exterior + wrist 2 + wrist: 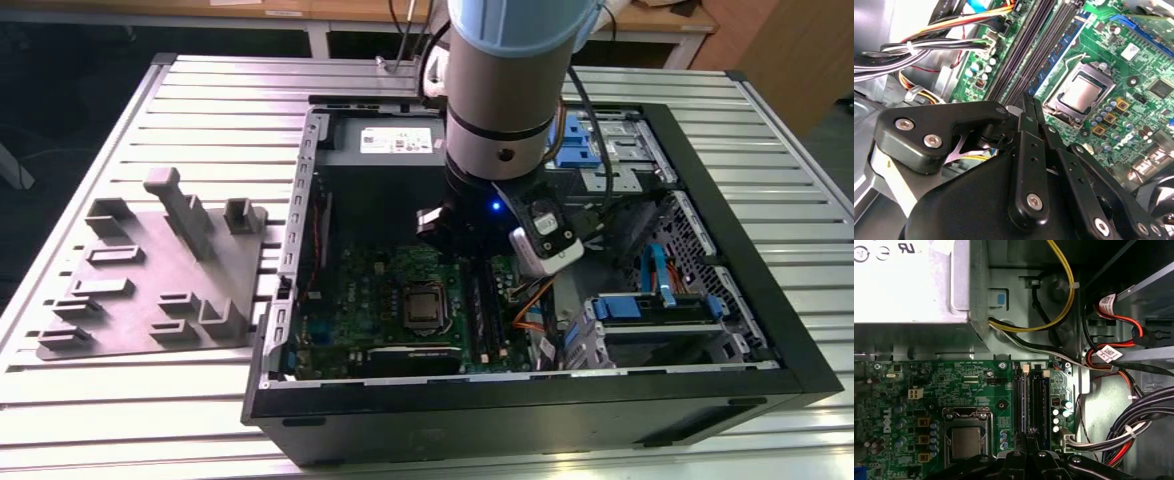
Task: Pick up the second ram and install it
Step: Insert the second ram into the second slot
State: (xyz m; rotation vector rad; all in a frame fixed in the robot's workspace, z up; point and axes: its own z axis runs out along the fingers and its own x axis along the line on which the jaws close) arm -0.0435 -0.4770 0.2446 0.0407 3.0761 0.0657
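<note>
Looking into the computer case (534, 400), we see the gripper (1032, 117) poised over the memory slots (1042, 400), its fingers (1025, 131) drawn together on a thin dark edge we take for the second ram (1028, 100). A tilted or offset stick could jam there. The exterior view gives the whole case; the first wrist view the slots' white clips (1024, 368).

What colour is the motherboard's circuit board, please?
The motherboard is green, clearest in the first wrist view.
</note>
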